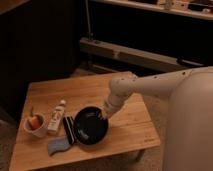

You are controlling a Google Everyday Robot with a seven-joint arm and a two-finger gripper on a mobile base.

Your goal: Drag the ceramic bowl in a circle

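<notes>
The ceramic bowl (90,125) is a shallow, glossy black round bowl held above the wooden table (75,92), near its front edge, left of middle. My gripper (103,114) comes down from the right on a white arm and grips the bowl's upper right rim. The bowl's left edge is close to a black rectangular object (68,131).
A small pale cup with orange contents (34,124) stands at the table's left front. A small white bottle (56,116) lies next to it. A blue-grey cloth (58,145) lies at the front left edge. A dark shelf unit stands behind the table.
</notes>
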